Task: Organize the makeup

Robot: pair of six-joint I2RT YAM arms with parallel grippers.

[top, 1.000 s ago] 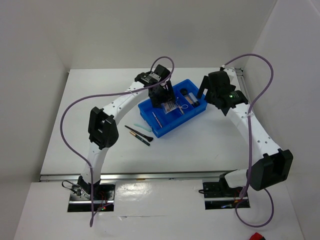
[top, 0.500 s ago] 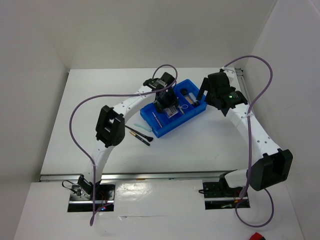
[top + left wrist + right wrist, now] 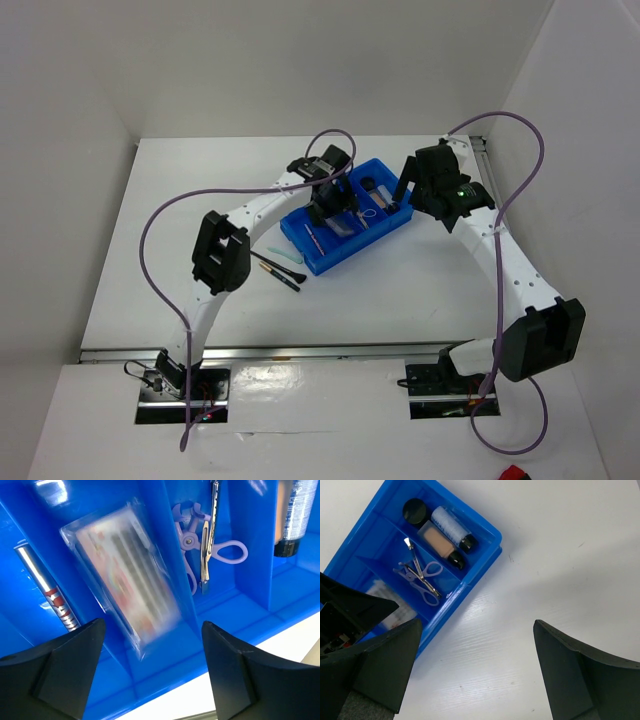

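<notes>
The blue divided tray [image 3: 362, 243] holds makeup. In the left wrist view a clear-wrapped white card [image 3: 122, 572] lies blurred in one compartment, free of my fingers, beside a silver pencil [image 3: 47, 592], a lilac curler [image 3: 215, 550] and a thin clip [image 3: 212, 510]. My left gripper [image 3: 337, 213] hangs open just over that card [image 3: 152, 672]. The right wrist view shows a black round jar [image 3: 415, 511], a bottle [image 3: 452, 527] and a beige tube [image 3: 440, 542]. My right gripper [image 3: 477, 670] is open and holds nothing over bare table right of the tray [image 3: 412, 185].
A black brush [image 3: 275, 270] and a teal stick [image 3: 287, 257] lie on the white table left of the tray's near corner. White walls close in the table at the back and right. Purple cables loop above both arms.
My left arm came down over the tray, then its jaws widened and let the wrapped card go into a compartment. The right arm has not moved.
</notes>
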